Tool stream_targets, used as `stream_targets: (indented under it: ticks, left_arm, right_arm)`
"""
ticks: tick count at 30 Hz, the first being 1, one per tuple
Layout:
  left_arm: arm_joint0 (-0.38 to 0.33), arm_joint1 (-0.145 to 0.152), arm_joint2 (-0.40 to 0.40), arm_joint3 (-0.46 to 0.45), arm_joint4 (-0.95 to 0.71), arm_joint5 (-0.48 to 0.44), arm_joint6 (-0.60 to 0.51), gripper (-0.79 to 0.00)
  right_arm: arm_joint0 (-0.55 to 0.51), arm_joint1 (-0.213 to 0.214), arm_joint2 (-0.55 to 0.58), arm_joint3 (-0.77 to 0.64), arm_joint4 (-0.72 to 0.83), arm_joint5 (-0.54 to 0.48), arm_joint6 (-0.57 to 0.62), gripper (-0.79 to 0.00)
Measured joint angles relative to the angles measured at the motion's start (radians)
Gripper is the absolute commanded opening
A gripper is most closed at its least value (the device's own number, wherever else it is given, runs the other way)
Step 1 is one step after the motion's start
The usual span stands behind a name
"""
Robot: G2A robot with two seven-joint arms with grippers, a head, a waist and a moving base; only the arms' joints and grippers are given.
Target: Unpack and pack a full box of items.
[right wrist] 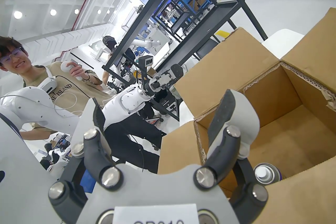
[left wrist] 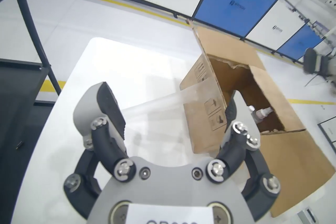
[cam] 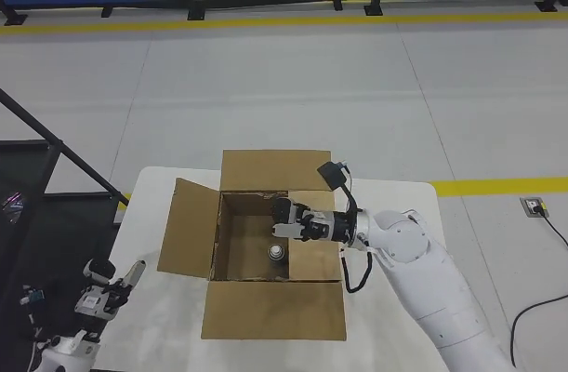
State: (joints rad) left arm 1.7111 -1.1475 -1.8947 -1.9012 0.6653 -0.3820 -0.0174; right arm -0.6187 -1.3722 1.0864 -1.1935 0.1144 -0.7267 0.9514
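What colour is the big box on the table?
The box is plain brown cardboard, best seen in the top view.

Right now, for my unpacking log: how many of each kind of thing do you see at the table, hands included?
box: 1
can, inside the box: 1
hands: 2 (left hand, right hand, both open)
Total: 4

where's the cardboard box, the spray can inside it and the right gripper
cardboard box point(cam: 274, 312), top view, on its open flap nearest the robot
spray can point(right wrist: 265, 173), right wrist view, on its white top
right gripper point(right wrist: 162, 101), right wrist view, midway between its open fingertips
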Motion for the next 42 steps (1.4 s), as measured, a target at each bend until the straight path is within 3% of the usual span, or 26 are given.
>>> stream_targets:
  ticks: [4,7,13,19,37,42]
  left_arm:
    - [0.049,0.003,-0.042,-0.118,-0.069,-0.07,-0.053,0.0]
    - [0.073,0.006,-0.03,-0.206,-0.1,-0.116,-0.126,0.0]
    - [0.016,0.013,0.111,-0.293,-0.151,-0.105,-0.32,0.0]
    - [-0.13,0.012,0.293,-0.276,-0.131,0.021,-0.45,0.0]
    - [-0.119,0.012,0.286,-0.275,-0.132,0.01,-0.447,0.0]
    - [-0.2,0.014,0.343,-0.211,-0.224,0.03,-0.55,0.0]
  right_arm:
    - [-0.055,0.016,0.034,-0.063,-0.038,-0.072,-0.026,0.0]
    - [-0.109,0.033,0.068,-0.126,-0.051,-0.135,-0.005,0.0]
    - [-0.209,0.075,0.136,-0.262,-0.104,-0.156,-0.014,0.0]
    - [-0.263,0.12,0.166,-0.341,-0.121,-0.105,0.037,0.0]
    - [-0.262,0.12,0.165,-0.34,-0.121,-0.109,0.033,0.0]
    - [-0.313,0.125,0.205,-0.369,-0.138,-0.084,-0.078,0.0]
